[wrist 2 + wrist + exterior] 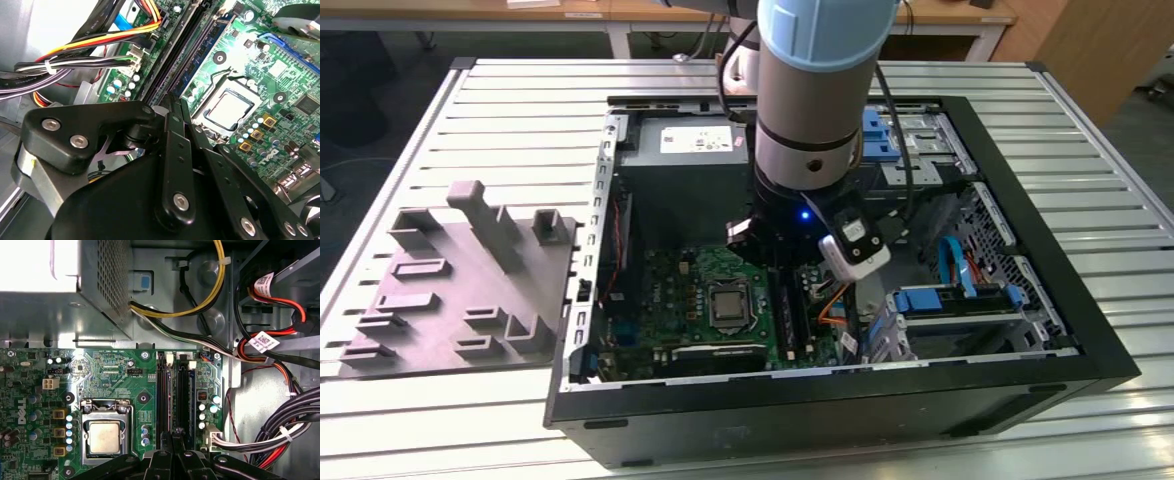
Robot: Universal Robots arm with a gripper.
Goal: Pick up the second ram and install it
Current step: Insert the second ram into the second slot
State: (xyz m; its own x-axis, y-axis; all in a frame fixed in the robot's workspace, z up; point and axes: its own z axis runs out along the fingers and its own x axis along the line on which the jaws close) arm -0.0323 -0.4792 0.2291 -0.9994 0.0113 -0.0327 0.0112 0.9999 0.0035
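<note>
Over motherboard slots [172, 392], closed fingers [176, 120]

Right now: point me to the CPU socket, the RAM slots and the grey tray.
CPU socket [104, 436]: first wrist view, on the silver metal lid.
RAM slots [163, 400]: first wrist view, on the long black slot rail beside the socket.
Grey tray [454, 290]: exterior view, on its moulded top, outside the case.
</note>
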